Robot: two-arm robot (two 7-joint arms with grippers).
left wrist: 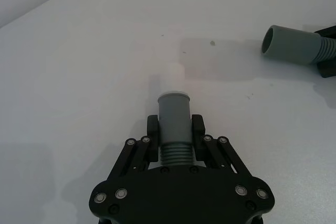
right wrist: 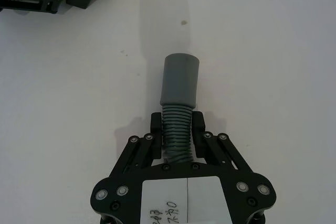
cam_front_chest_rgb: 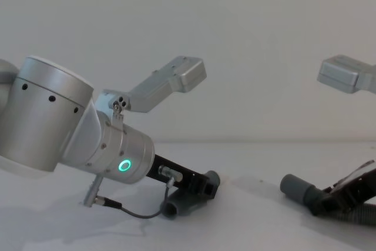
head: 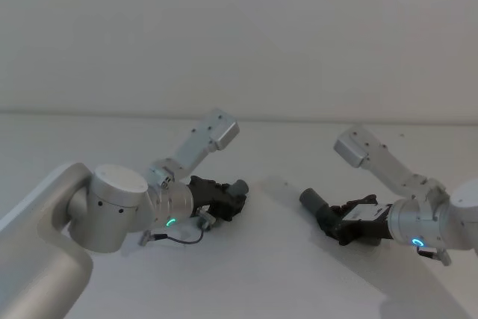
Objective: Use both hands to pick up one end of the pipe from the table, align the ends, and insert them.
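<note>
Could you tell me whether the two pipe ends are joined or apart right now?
Apart. The left tool holds one pipe piece, the right tool holds the other piece, and bare table separates them.

Past the grip of my left tool (left wrist: 176, 129), the ribbed tube (left wrist: 174, 153) runs under the tool's black body, so its rear length is hidden from me. The hose (right wrist: 177, 137) does the same beneath my right tool (right wrist: 177, 124). In the chest view the right edge cuts that tool off. Beyond the left cuff (left wrist: 174, 109), a pale tip (left wrist: 177, 73), perhaps a white insert, fades into the counter (left wrist: 79, 77).
</note>
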